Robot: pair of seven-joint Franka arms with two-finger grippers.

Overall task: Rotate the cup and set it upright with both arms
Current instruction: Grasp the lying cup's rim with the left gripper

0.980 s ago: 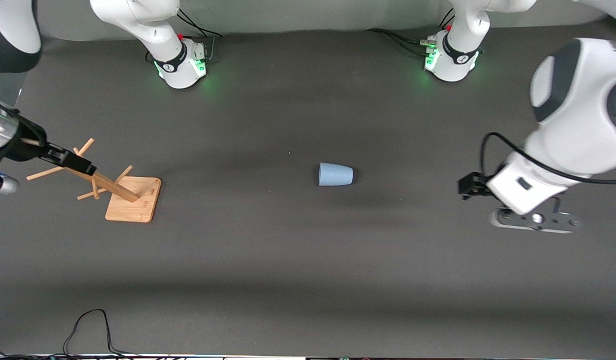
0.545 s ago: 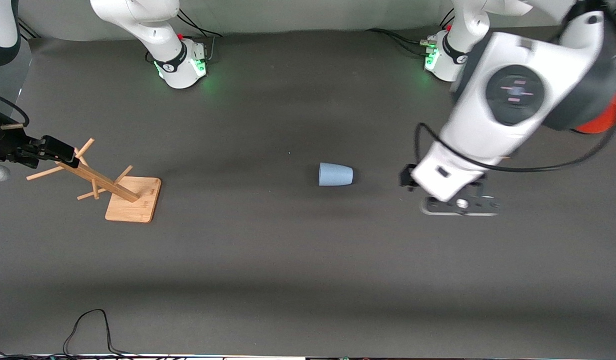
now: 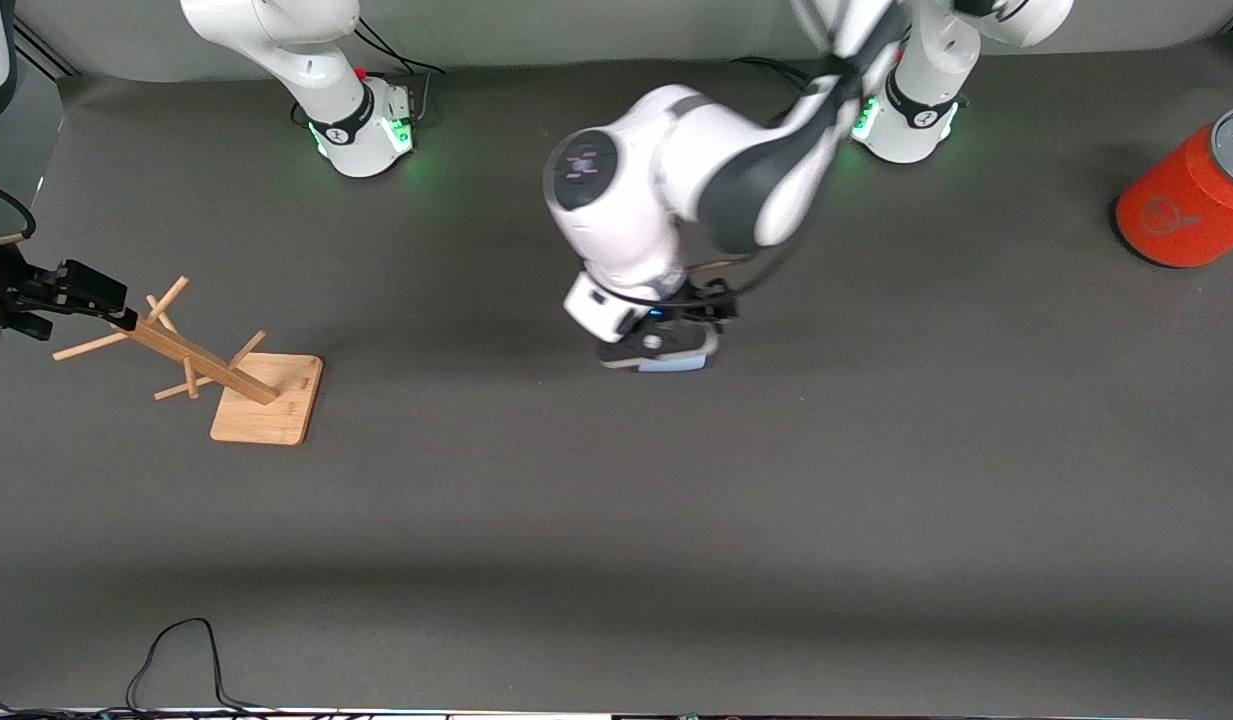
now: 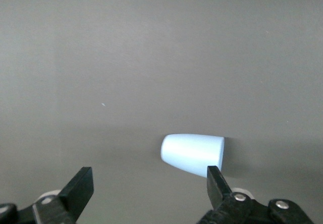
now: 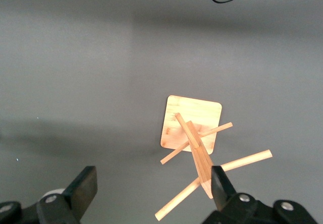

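The pale-blue cup (image 4: 193,154) lies on its side on the dark table, its wider end toward the right arm's end. In the front view only a sliver of the cup (image 3: 679,365) shows under the left hand. My left gripper (image 4: 149,186) is open and empty, well above the cup, which shows beside one of the fingers (image 4: 217,182); in the front view the left gripper (image 3: 661,350) hides most of it. My right gripper (image 5: 153,186) is open and empty above the wooden peg rack; in the front view the right gripper (image 3: 86,292) is beside the rack's top.
A wooden peg rack (image 3: 266,398) on a square base stands toward the right arm's end and shows in the right wrist view (image 5: 192,125). A large orange cylinder (image 3: 1191,190) with a grey top stands at the left arm's end. A black cable (image 3: 176,655) lies at the table's near edge.
My left arm has swung from the left arm's end of the table to over the cup, uncovering the orange cylinder. My right gripper has drawn back a little along the rack's top.
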